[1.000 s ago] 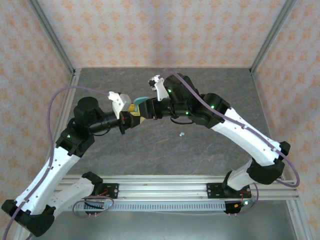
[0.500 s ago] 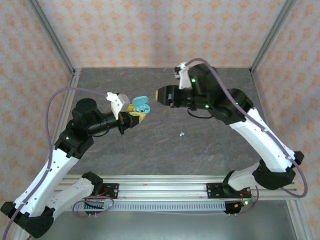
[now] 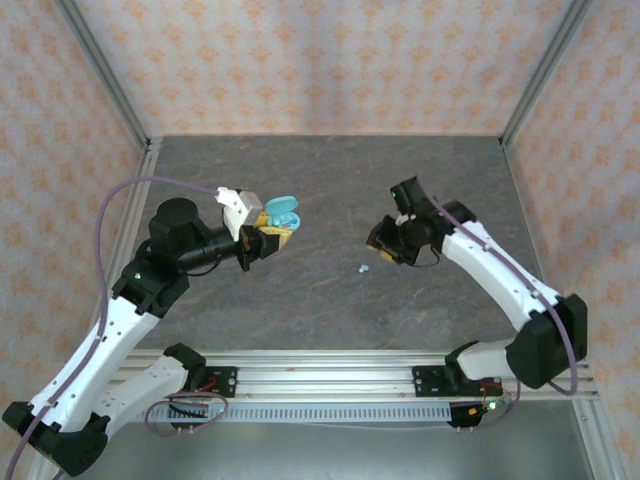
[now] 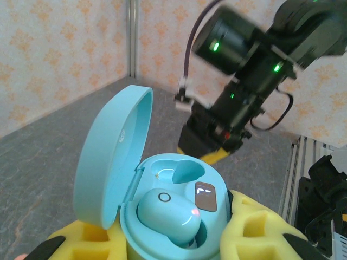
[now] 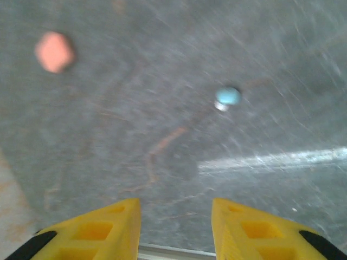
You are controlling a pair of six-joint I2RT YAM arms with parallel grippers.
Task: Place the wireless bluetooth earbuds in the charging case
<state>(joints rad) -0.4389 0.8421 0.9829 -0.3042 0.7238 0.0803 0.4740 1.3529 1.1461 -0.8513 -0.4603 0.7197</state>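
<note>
On the left side of the counter (image 3: 300, 310), the left jaws are clamped on the charging case (image 3: 283, 211), held up off the surface with the yellow pads pressed against both sides of its lower half. The case is light teal, with its lid swung up and back to the left in the left wrist view. One teal earbud, the seated earbud (image 4: 168, 214), sits in the near socket with a small red light on it. A small dark display panel (image 4: 205, 196) is just beside it on the case's inner face. On the right side, the right jaws are parted with nothing between them, angled down over the grey counter. The loose earbud (image 3: 364, 268), also teal, lies on the counter just beside those jaws, toward the middle and well apart from the case. The right wrist view shows it ahead of the pads and slightly right. A salmon-pink blob (image 5: 54, 51) lies farther off to the upper left, too blurred to tell what it is.
</note>
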